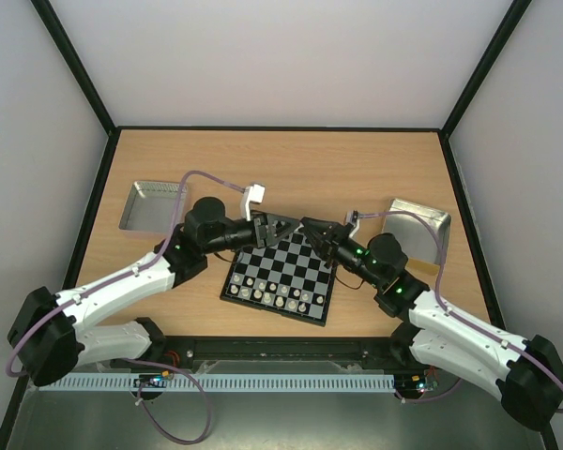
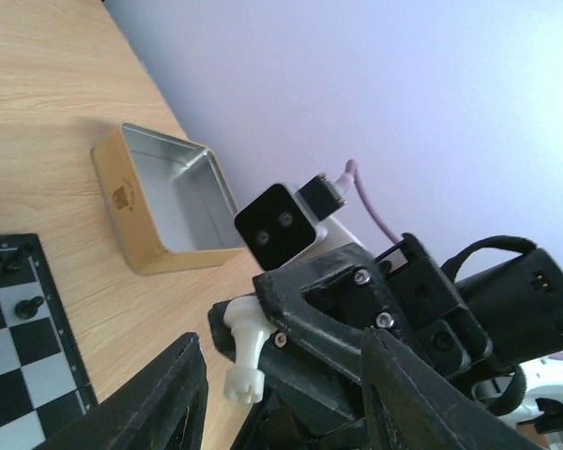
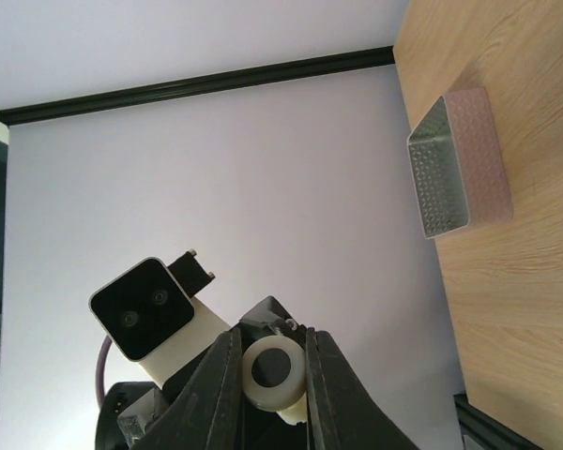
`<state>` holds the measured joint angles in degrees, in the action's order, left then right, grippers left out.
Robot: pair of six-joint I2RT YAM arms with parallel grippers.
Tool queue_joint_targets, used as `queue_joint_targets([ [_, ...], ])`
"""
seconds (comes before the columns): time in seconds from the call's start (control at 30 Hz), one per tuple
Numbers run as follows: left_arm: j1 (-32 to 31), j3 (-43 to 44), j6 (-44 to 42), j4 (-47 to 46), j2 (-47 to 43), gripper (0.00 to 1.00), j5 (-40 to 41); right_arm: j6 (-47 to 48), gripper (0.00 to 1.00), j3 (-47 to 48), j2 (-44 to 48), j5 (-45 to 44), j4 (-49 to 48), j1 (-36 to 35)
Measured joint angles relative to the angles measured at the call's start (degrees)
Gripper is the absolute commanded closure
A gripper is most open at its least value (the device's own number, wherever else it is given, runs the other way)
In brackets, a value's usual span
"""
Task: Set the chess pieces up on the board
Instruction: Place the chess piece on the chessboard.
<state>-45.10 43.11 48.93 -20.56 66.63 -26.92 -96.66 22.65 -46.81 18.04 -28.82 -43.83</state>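
- The wooden table [image 1: 357,169] is carrying everything, with the two arms reaching in from its near edge.
- The left arm [image 1: 122,281] and the right arm [image 1: 450,328] are bending towards each other, and their wrists are meeting over the far edge of the board.
- The board [image 1: 286,262] is lying flat near the middle of the table, slightly turned, between the two arms.
- The left-side tray [image 1: 155,202] is sitting well apart from the board at its far left, and the right-side tray [image 1: 420,220] is sitting at its far right; both are lying flat on the wood.
- The left gripper [image 2: 281,347] is facing the right one with its jaws standing apart, and nothing is touching its fingers [image 2: 169,403].
- The right gripper [image 3: 274,375] is holding its jaws clamped on a cream-white piece [image 3: 274,367].
- That piece is hanging in the air just off the board, in the gap between the left gripper's spread fingers, with its round underside turned towards the right wrist camera.
- The white pieces [image 1: 281,298] are standing in the rows along the board's near edge.
- A few black pieces [image 2: 26,306] are standing on squares at the far corner of the board, close to the two grippers.
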Motion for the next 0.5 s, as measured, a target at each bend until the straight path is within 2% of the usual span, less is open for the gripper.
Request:
queue_joint_targets([
  [0.2,-1.1,-0.1,2.9,-3.2,1.1,0.61,0.8,-2.6,0.91,-1.1,-0.1,0.0,-3.3,0.0],
  [0.5,-2.1,-0.3,4.1,-4.2,2.1,0.81,1.7,-4.8,0.91,-2.5,-0.3,0.1,-7.6,0.0],
])
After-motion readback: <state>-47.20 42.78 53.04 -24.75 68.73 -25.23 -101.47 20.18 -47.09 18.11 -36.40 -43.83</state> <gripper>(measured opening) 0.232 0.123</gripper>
